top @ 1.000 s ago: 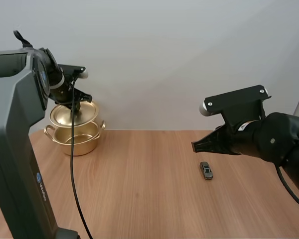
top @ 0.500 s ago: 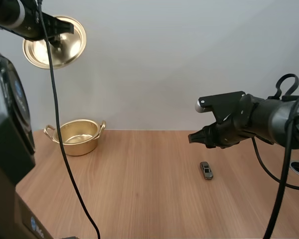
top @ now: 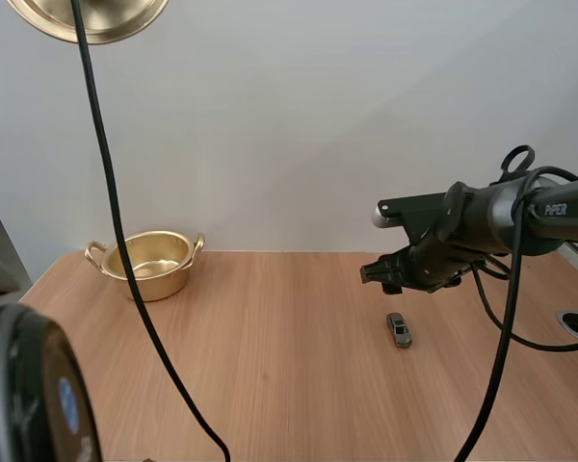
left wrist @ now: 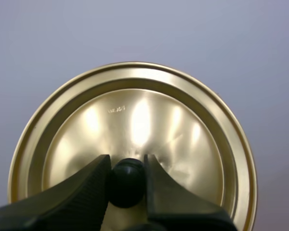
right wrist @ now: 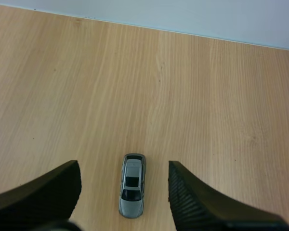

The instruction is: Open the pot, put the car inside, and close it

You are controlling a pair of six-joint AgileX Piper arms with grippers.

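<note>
the left gripper (left wrist: pixel 126 164) is clenched on the black knob (left wrist: pixel 127 184) of the gold lid (left wrist: pixel 135 115), one finger pressed to each side of it. the lid's knobbed top face is turned toward the gripper. in the high view the lid (top: pixel 87 14) is held high in the air, well above the pot (top: pixel 156 285) and apart from it.

the right gripper (right wrist: pixel 124 166) is released, its fingers spread wide with the ribbed inner faces turned to each other. in the high view the right arm is stretched in from the right, low over the counter (top: pixel 270 375), and the right gripper (top: pixel 371 274) is pointed leftward and a little down. it hovers near the car (top: pixel 399 329) without touching it.

the pot stands uncovered at the far left of the counter, close to the wall, with two side handles; its shiny gold inside is seen.

the car (right wrist: pixel 132 191), small and grey, lies on the bare wood well apart from the pot. in the right wrist view it is seen between the two spread fingers, its long axis running parallel to them. which end is the nose cannot be told.
</note>
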